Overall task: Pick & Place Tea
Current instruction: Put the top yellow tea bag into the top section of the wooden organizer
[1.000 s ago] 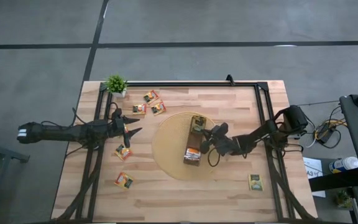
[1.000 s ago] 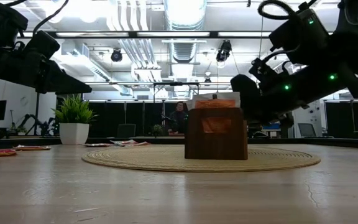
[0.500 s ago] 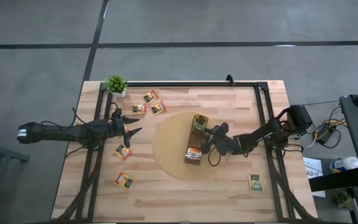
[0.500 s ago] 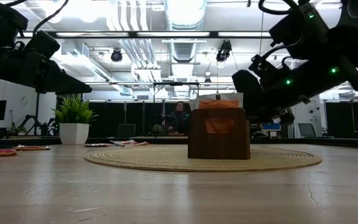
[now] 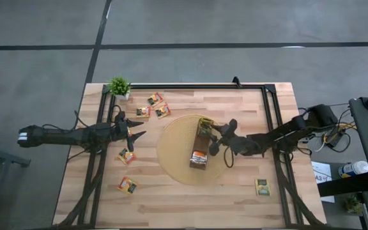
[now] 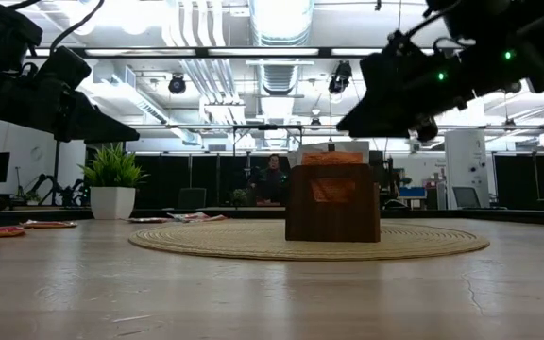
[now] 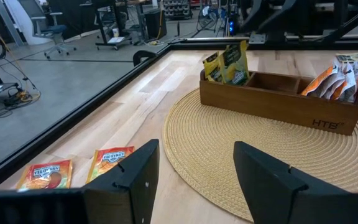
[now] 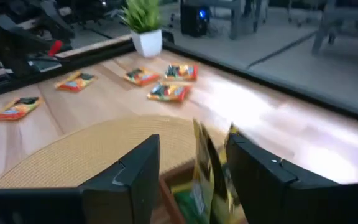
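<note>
Tea: small flat sachets are spread over the table (image 5: 235, 191). Some are already stood on edge in the box (image 5: 199, 152), yellow-green ones (image 7: 227, 62) in one end compartment and orange ones (image 7: 333, 79) in the other; the middle compartment is seen empty from the left wrist.
Loose sachets: three lie near the plant (image 5: 119, 86), two (image 5: 127, 171) lie at the left side of the table, and one (image 5: 262, 186) lies alone near the right front.
Box: it is set on the round woven mat (image 5: 171, 150), presumably as the drop point central to both arms.
Right gripper (image 5: 217, 135): it is held above the box's yellow-green end, fingers spread and nothing between them, and is now closing over the sachets standing there.
Left gripper (image 5: 133, 128): it is held over the table left of the mat, fingers apart and empty, near the loose sachets, likely placed for a pick.
Remaining: six sachets are judged not yet boxed.
</note>
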### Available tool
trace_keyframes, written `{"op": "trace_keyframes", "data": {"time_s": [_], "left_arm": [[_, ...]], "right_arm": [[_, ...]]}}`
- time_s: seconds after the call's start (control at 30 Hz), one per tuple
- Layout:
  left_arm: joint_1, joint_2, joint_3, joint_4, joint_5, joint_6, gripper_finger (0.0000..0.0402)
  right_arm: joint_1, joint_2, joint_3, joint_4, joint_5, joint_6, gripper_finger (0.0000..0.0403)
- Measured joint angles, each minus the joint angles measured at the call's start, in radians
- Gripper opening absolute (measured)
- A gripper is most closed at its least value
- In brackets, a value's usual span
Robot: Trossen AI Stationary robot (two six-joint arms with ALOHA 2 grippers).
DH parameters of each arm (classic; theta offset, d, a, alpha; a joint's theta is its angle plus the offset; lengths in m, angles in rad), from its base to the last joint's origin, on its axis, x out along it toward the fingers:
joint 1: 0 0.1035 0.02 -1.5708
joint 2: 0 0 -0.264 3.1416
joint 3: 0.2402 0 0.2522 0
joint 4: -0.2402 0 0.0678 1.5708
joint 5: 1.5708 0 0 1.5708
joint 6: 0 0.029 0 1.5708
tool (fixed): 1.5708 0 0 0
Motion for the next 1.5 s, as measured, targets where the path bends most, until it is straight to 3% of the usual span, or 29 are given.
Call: {"op": "trace_keyframes", "data": {"time_s": [0.17, 0.23, 0.37, 0.47, 0.6, 0.73, 0.83, 0.93, 1.1, 1.3, 1.5], "left_arm": [[0.0, 0.0, 0.0, 0.0, 0.0, 0.0, 0.0202], [0.0, 0.0, 0.0, 0.0, 0.0, 0.0, 0.0202], [0.0, 0.0, 0.0, 0.0, 0.0, 0.0, 0.0202], [0.0, 0.001, 0.0, 0.0, 0.0, 0.0, 0.0202], [0.0, 0.001, 0.0, 0.0, 0.0, 0.0, 0.0202], [0.0, 0.0, 0.0, 0.0, 0.0, 0.0, 0.0202], [0.0, 0.002, 0.0, 0.0, 0.0, 0.0, 0.0202], [0.0, 0.001, 0.0, 0.0, 0.0, 0.0, 0.0202], [0.0, 0.001, 0.0, 0.0, 0.0, 0.0, 0.0202], [0.0, 0.0, 0.0, 0.0, 0.0, 0.0, 0.0202], [0.0, 0.0, 0.0, 0.0, 0.0, 0.0, 0.0202]], "right_arm": [[0.002, -0.031, 0.029, -0.016, -0.004, -0.115, 0.0155], [0.002, -0.023, 0.057, -0.058, -0.052, -0.129, 0.0133], [0.001, 0.01, 0.138, -0.248, -0.167, -0.127, 0.0066], [-0.002, 0.04, 0.215, -0.436, -0.165, -0.098, 0.0019], [-0.018, 0.09, 0.315, -0.621, -0.083, -0.071, 0.0009], [-0.061, 0.142, 0.415, -0.792, -0.071, -0.042, 0.0008], [-0.106, 0.175, 0.481, -0.947, -0.076, 0.063, 0.0008], [-0.162, 0.202, 0.528, -1.04, -0.166, 0.16, 0.0008], [-0.23, 0.267, 0.563, -1.031, -0.344, 0.176, 0.0008], [-0.234, 0.319, 0.609, -1.041, -0.354, 0.152, 0.0008], [-0.223, 0.273, 0.634, -1.048, -0.364, 0.145, 0.0008]]}}
